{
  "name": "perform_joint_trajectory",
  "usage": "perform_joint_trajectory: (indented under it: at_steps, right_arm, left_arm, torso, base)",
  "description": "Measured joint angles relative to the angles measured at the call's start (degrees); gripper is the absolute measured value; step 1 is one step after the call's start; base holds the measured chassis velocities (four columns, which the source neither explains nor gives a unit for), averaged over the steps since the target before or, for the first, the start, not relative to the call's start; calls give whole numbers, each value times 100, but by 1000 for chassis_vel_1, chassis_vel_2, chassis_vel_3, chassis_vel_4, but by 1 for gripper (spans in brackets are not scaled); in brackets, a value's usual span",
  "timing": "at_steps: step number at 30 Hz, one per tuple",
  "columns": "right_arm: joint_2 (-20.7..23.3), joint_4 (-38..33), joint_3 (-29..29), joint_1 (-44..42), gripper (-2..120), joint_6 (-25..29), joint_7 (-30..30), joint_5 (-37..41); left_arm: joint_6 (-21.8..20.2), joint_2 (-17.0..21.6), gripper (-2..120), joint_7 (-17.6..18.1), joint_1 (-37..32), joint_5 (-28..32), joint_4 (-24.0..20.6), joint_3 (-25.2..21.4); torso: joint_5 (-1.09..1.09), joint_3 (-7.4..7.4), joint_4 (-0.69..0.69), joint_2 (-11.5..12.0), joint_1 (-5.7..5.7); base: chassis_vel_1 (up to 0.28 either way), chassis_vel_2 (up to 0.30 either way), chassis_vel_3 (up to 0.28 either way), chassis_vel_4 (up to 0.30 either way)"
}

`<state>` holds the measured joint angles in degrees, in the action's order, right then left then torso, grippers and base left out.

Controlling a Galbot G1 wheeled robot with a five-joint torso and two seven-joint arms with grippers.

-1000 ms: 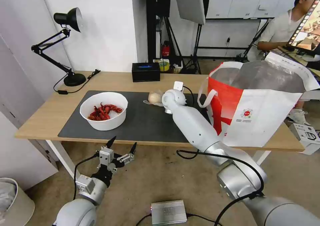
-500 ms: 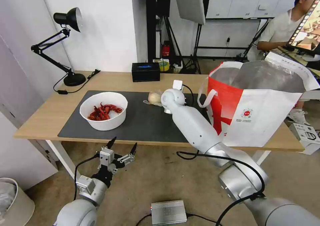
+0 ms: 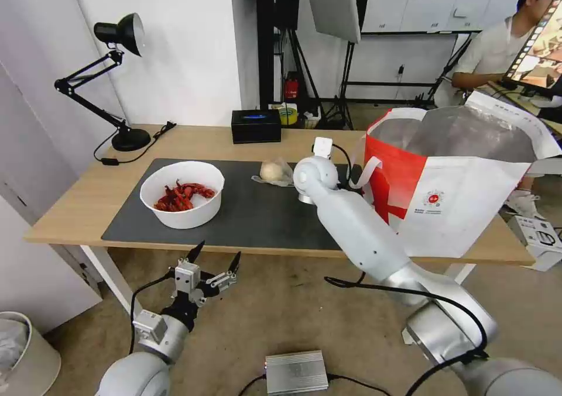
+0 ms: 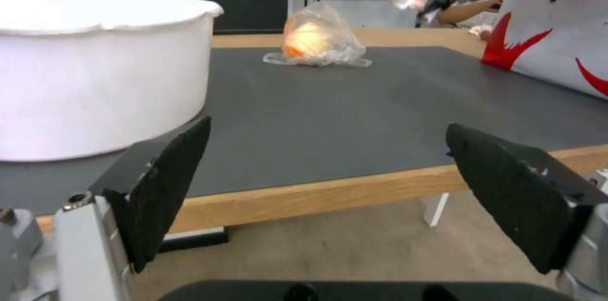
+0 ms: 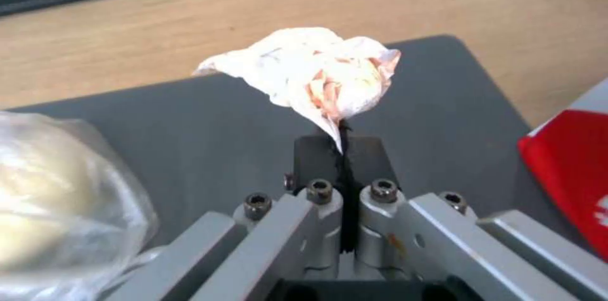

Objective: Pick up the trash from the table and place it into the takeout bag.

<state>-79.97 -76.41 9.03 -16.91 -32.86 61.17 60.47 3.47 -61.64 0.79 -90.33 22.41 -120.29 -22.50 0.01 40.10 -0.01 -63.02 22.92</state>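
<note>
The trash on the table [image 3: 76, 209] is a white bowl of red shells [image 3: 182, 194] on the left of the dark mat [image 3: 257, 214] and a clear bag with a beige lump [image 3: 272, 172] at the mat's back. My right gripper [image 5: 342, 137] is shut on a crumpled white tissue [image 5: 317, 73], held above the mat's right end, between the clear bag [image 5: 51, 187] and the takeout bag [image 5: 570, 163]. The takeout bag [image 3: 456, 179] stands open on the table's right end. My left gripper [image 3: 213, 258] hangs open just in front of the table's front edge, facing the bowl [image 4: 95, 78].
A black box [image 3: 256, 126] sits at the table's back edge, and a black desk lamp [image 3: 117, 80] stands at the back left. On the floor are a white bin [image 3: 23, 349] at the left and a grey metal box [image 3: 295, 371] between my arms.
My right arm has lifted beside the clear bag, with a small shift to the right. The left arm has stayed in place.
</note>
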Motion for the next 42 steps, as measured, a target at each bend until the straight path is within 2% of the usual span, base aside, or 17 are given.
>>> perform_joint_trajectory:
  at_steps: [5, 14, 23, 26, 31, 42]
  right_arm:
    - [168, -499, 136, -121, 0, -22, 55, 65]
    - [190, -833, 272, -151, 0, -49, 129, 96]
    - [194, -1314, 519, -146, 0, -52, 77, -48]
    - [433, -1899, 527, -194, 0, -52, 37, -186]
    - [600, -2283, 456, -275, 0, -52, -41, -331]
    - [1199, -3306, 34, -695, 0, 67, -599, -1150]
  left_arm:
    - [0, -53, 100, 2, -59, -2, -51, -34]
    - [21, -161, 100, 4, -254, -91, -145, -215]
    - [149, -452, 100, -18, -745, -253, -372, -625]
    - [179, -523, 100, -42, -822, -303, -379, -684]
    - [194, -535, 100, -48, -841, -307, -372, -706]
    - [205, -587, 100, -56, -915, -355, -409, -728]
  torso:
    - [0, 0, 0, 0, 0]
    - [-1, 0, 1, 0, 0]
    - [-1, 0, 2, 0, 0]
    - [0, 0, 1, 0, 0]
    - [-1, 0, 1, 0, 0]
    - [1, 0, 0, 0, 0]
  base:
    - [0, 0, 0, 0]
    - [0, 0, 0, 0]
    - [0, 0, 0, 0]
    - [0, 0, 0, 0]
    - [0, 0, 0, 0]
    - [0, 0, 0, 0]
